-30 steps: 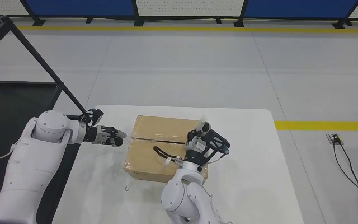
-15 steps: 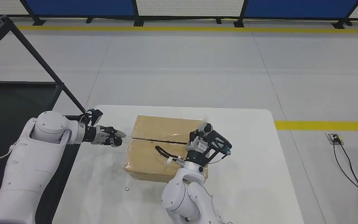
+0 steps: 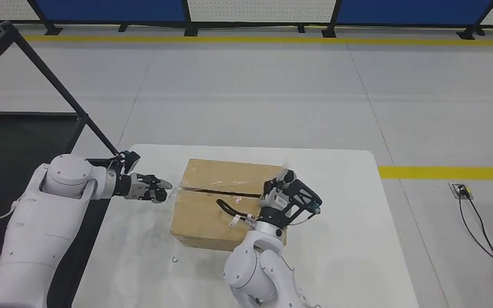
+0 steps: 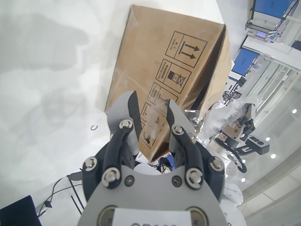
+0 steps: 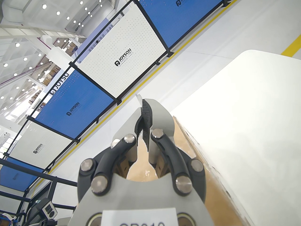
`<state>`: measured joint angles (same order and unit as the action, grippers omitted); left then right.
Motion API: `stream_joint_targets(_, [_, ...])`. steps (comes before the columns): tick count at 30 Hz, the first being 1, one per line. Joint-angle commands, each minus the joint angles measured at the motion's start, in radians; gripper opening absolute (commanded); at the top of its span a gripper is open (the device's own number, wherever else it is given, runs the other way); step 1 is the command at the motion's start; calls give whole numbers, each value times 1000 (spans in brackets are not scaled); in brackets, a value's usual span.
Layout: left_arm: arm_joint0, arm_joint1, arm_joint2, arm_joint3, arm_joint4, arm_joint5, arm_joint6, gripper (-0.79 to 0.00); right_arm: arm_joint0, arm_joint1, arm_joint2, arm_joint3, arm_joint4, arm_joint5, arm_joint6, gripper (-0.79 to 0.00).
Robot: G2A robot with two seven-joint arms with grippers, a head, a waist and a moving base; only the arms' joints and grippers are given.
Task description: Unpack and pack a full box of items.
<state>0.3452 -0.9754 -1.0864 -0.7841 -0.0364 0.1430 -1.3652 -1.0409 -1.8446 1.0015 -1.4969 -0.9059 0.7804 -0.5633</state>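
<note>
A brown cardboard box (image 3: 208,219) lies on the white table (image 3: 339,239) with its top flaps closed along a dark seam. My left gripper (image 3: 169,185) hovers just off the box's left end, open; in the left wrist view the gripper (image 4: 150,106) faces the box (image 4: 164,55), where a loose end of clear tape (image 4: 152,116) sticks out between the fingers. My right gripper (image 3: 286,179) is over the box's right end, shut (image 5: 144,105) on a strip of clear tape (image 5: 139,97). That crumpled tape (image 4: 225,111) trails from the box toward the right arm.
A small dark ring (image 3: 176,259) lies on the table by the box's near left corner. Bare tabletop extends to the right of the box. Blue and white fence panels (image 3: 262,9) stand far behind.
My right gripper has drifted slightly right and toward the near edge with the tape. The left gripper has stayed almost still just off the box's end.
</note>
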Motion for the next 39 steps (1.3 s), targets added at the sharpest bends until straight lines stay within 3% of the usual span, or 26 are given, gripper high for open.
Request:
stream_joint_targets(1, [0,1,2,-2,-1,0,0,-480,-1,0,1,-1,2,1,-1,-785])
stream_joint_targets(11, [4,5,-2,-4,-21,-3,16,-483,-5,1,4,-7,10,-8,-11,-785])
stream_joint_targets(20, [42,25,-82,-60,-116,3,83,-465,-8,3,4,-5,11,-18,-11,-785])
stream_joint_targets(24, [86,48,-129,-132,-111,29,87,-419,-11,4,5,-8,6,-24,-3,-785])
stream_joint_targets(29, [141,76,-201,-209,-99,63,153,-422,-15,5,8,-14,-3,-30,3,-785])
stream_joint_targets(36, [281,108,-378,-424,-263,124,236,-462,-19,5,10,-20,-6,-26,3,-785])
stream_joint_targets(38, [281,108,-378,-424,-263,124,236,-314,-19,5,10,-20,-6,-26,3,-785])
stream_joint_targets(39, [281,108,-378,-424,-263,124,236,-286,-19,5,10,-20,-6,-26,3,-785])
